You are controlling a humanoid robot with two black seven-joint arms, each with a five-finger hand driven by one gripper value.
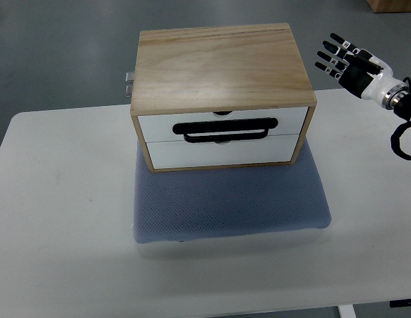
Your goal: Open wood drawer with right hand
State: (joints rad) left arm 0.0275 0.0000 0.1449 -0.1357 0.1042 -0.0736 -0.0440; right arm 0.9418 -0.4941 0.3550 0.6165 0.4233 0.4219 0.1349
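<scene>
- Your right hand (343, 61) hangs in the air with its fingers (330, 51) stretched out and spread, holding nothing; its arm runs off the picture's right edge, so you see only the wrist and a loop of black cable (406, 138) below it.
- You see four dark fingers clearly; the thumb is hard to make out from this angle.
- Your left arm does not show anywhere.
- The wood drawer box (223, 96) stands to the left of the hand and a little lower in the picture, near it but apart, with nothing touching.
- Count two white drawer fronts: the upper drawer (223, 123) and the lower drawer (223, 151), both flush with the frame, both shut.
- One black loop handle (226, 129) lies across the seam between the two fronts; you cannot tell from here which drawer it belongs to.
- Two small notches, one at the top edge of each front, are half hidden and too small to read.
- One small metal fitting (129, 84) sticks out from the box's far side, the side away from the hand, mostly hidden by the box.
- One blue-grey mat (229, 202) lies under the box and spreads toward you.
- One white table (59, 218) carries it all; its near edge is partly cut off at the bottom of the picture.
- A corner of something tan (394, 4) above the hand is cut off at the top edge.
</scene>
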